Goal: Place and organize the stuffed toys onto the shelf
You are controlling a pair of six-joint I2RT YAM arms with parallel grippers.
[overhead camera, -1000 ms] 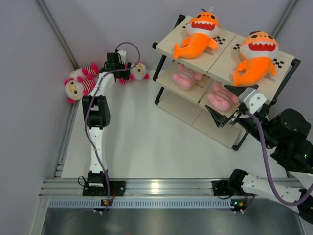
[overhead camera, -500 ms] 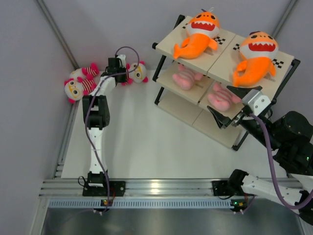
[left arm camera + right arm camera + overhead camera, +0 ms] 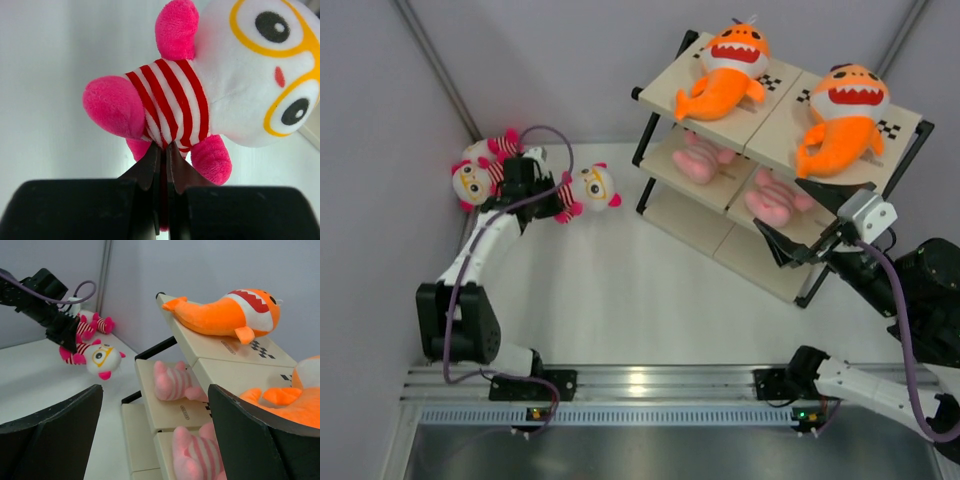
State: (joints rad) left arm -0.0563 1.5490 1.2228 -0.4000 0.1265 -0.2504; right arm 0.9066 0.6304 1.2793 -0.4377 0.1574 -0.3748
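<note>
Surface: a white table top (image 3: 620, 290), matt, with a patch of glare close to the front rail.
Room: grey walls (image 3: 360, 250) close in on the left and at the back. A slanted metal post (image 3: 435, 65) runs up the far left corner.
Edges: an aluminium rail (image 3: 640, 383) crosses the near edge, where both my bases are bolted.
Left jaws: my left gripper (image 3: 164, 150) is pinched tight on the striped doll (image 3: 175, 107). The fingertips bite its red-and-white belly between the pink legs, and the white face points away from my wrist. I cannot tell whether the doll is clear of the table.
Second striped doll (image 3: 475, 175): in the far left corner by the wall, just behind my left wrist.
Shelf (image 3: 750, 255): at the far right, set at an angle, with a black tube frame and three cream tiers.
Top tier: one orange shark (image 3: 725, 65) lies on the left board, the other shark (image 3: 840, 115) on the right board.
Middle tier: a pink doll (image 3: 698, 158) on the left, another pink doll (image 3: 770, 200) on the right.
Right jaws: my right gripper (image 3: 798, 218) is spread wide with nothing in it, just in front of the shelf's near right end.
Room to move: white top lies between the held doll and the shelf's left end, and the two are well apart.
Writing: checker strips (image 3: 775, 83) mark the top boards. The small printed marks (image 3: 227, 346) on the boards are too small to read.
</note>
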